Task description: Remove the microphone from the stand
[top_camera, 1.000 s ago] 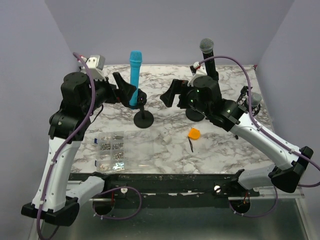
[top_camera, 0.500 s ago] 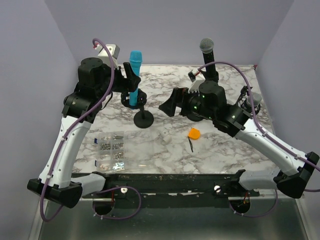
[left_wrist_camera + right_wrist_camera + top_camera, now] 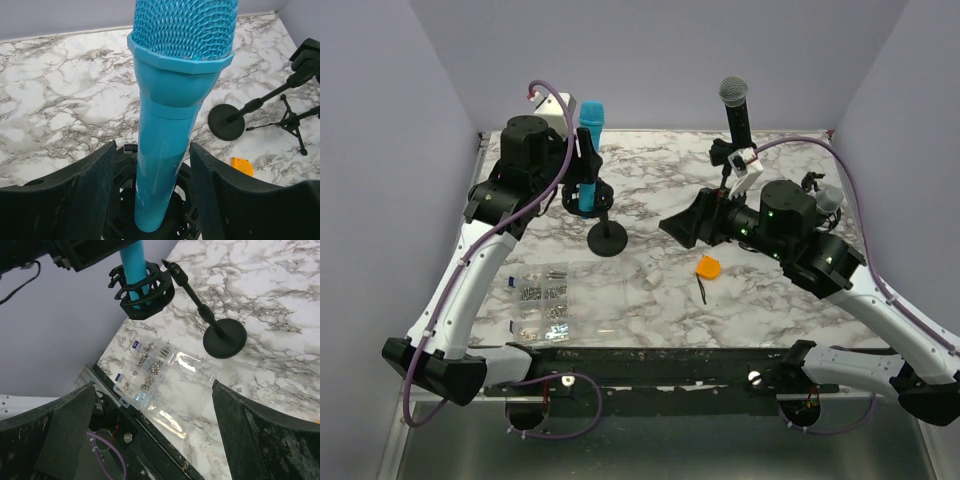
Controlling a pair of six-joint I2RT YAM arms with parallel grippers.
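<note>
Straddling, with the left gripper (image 3: pixel 152 152) partly closed and still closing, the turquoise mesh-headed microphone (image 3: pixel 170 100) seated upright in the black ring-mount desk stand (image 3: pixel 608 238) beneath the fingers; not yet clamping or lifting. Holding the right gripper (image 3: pixel 152 389) agape, well apart.

A clear parts box (image 3: pixel 542 302) of screws lies by the marble tabletop's (image 3: pixel 650 310) near-left corner. A small orange piece (image 3: pixel 708 267) sits mid-table, and a black microphone (image 3: pixel 734 100) stands upright toward the far-right corner.
</note>
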